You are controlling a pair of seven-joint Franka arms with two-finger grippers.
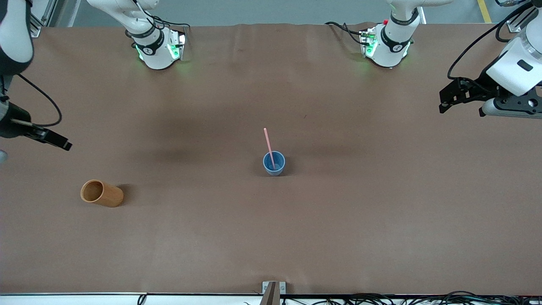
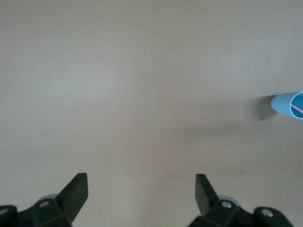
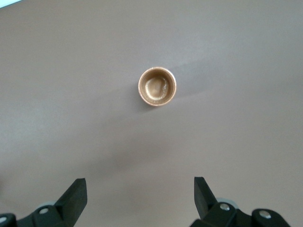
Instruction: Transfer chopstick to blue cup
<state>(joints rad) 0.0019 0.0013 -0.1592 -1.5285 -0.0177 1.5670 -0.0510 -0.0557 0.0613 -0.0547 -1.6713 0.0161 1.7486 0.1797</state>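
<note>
The blue cup [image 1: 274, 163] stood upright near the middle of the bench [image 1: 271, 237]. The chopstick [image 1: 269, 146] stood in it, lower end inside, upper part leaning out over the rim toward the robots' bases. An orange-brown cup [image 1: 102, 193] stood well apart from it, toward the right arm's end of the bench and a little nearer the front camera.

Open room: bare brown surface lay all around the blue cup, with wide free bench between the two cups and between the cups and every bench edge. A small metal bracket [image 1: 273, 287] sat at the bench edge nearest the front camera.

The left hand [image 1: 461, 101] hung in the air over the left arm's end of the bench, released, fingers [image 2: 75, 191] spread, holding nothing. The right hand [image 1: 53, 139] hung over the right arm's end, above the orange-brown cup, likewise released and holding nothing.

No brand, label or writing could be read.
</note>
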